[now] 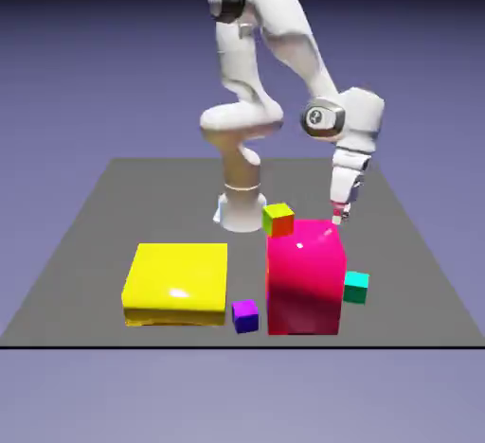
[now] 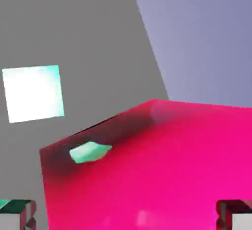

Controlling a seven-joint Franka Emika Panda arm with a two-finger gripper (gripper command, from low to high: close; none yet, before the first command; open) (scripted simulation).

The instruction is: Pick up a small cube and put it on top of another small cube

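On the grey table [image 1: 95, 242], leftmost in the exterior view: flat yellow block [image 1: 177, 282], low and wide. Just beside its lower right corner, a tiny purple cube [image 1: 245, 315], sitting between the yellow block and the big magenta block [image 1: 305, 285]. Magenta block stands tall, glossy top face.

On top of the magenta block, at its far left corner: tiny lime-and-orange cube [image 1: 278, 219], lime face up, orange sides.

Gripper [image 1: 340, 215] hangs pointing down over the magenta block's far right top corner, close above it. Jaws spread wide, nothing between them. Hand view agrees: two grey fingertips [image 2: 19, 213] sit far apart at the bottom edge, magenta side face filling the space between, no object gripped.

Rightmost: tiny teal-green cube [image 1: 356, 287] on the table, against or just beside the magenta block's right side, low down. Hand view shows it [image 2: 33, 93] as a pale washed-out square on grey table, apart from the magenta edge, with a teal reflection on the magenta surface.
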